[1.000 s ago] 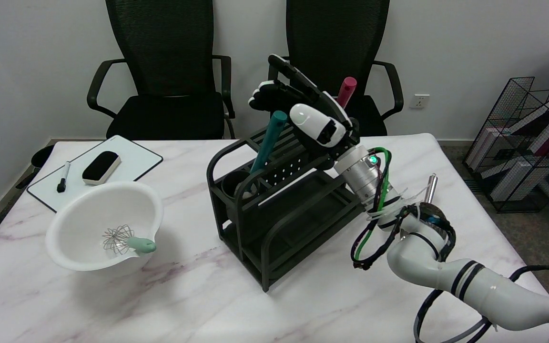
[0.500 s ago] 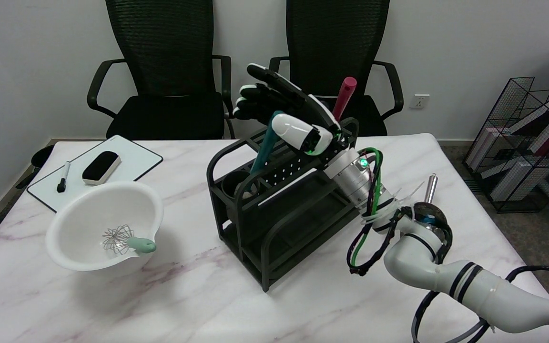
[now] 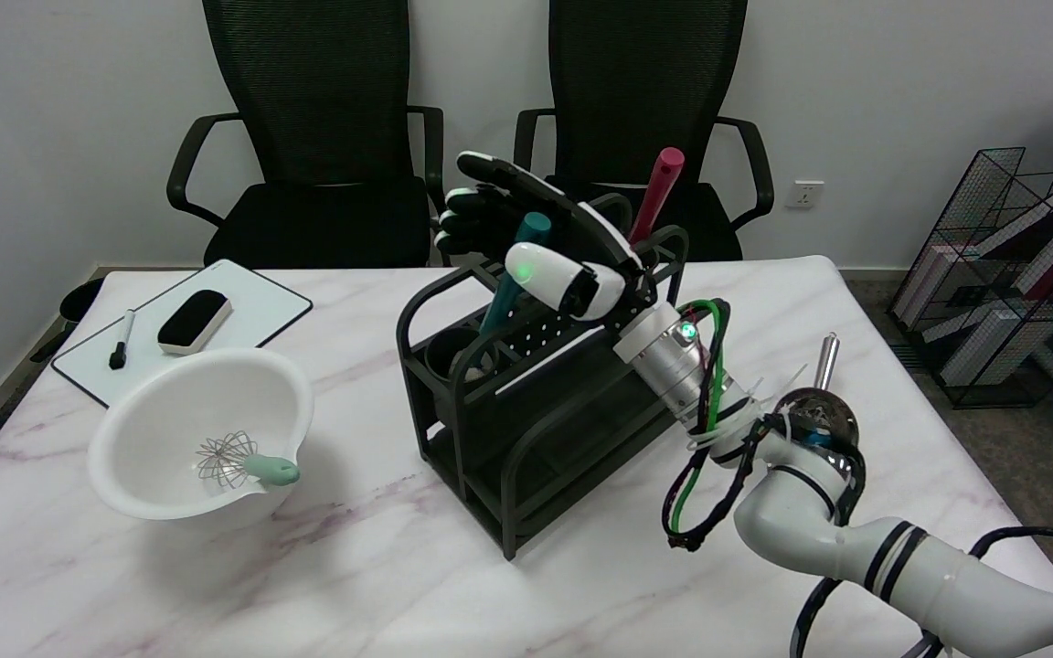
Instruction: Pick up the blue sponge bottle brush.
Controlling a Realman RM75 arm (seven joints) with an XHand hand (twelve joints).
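- Teal brush handle [image 3: 515, 271] stands tilted in the black rack's [image 3: 526, 420] left cup.
- Right hand [image 3: 526, 239] has moved left over the rack; fingers spread around the handle top, holding nothing.

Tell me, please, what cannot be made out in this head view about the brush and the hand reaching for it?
- Blue brush: its sponge end is hidden inside the black rack's cup.
- Right hand: whether its fingers touch the handle; the hand overlaps the handle.
- Red-handled tool: lower part hidden behind hand and rack.
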